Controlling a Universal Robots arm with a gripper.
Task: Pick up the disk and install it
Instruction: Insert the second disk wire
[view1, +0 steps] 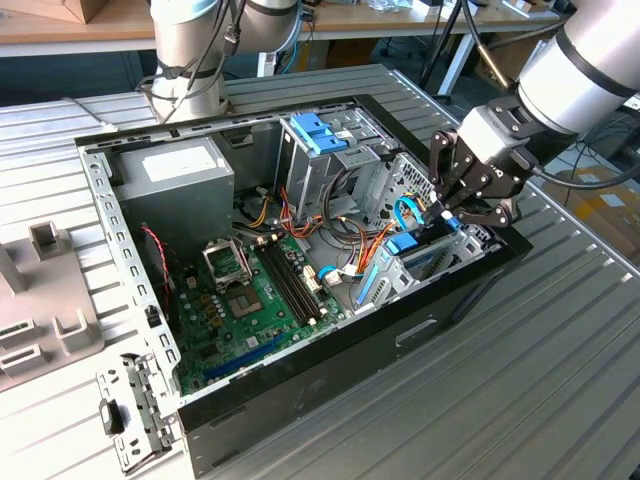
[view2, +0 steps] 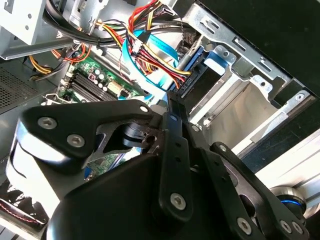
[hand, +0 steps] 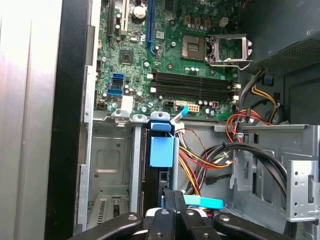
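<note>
In the exterior view I saw the gripper (view1: 462, 208) above the drive bay (view1: 420, 265) of the open computer case (view1: 130, 290). In the first wrist view, the disk (hand: 161, 165) stood edgewise in that bay, the gripper (hand: 172, 212) clenched on its upper edge.

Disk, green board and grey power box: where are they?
disk (hand: 162, 152), first wrist view, blue side rail.
green board (view1: 235, 320), exterior view, its middle.
grey power box (view1: 185, 210), exterior view, its grey side.

The arm enters from the exterior view's right, wrist angled downward, and its black end effector (view1: 462, 208) (linkages spread wide behind the tips) points down with fingers drawn close together.
</note>
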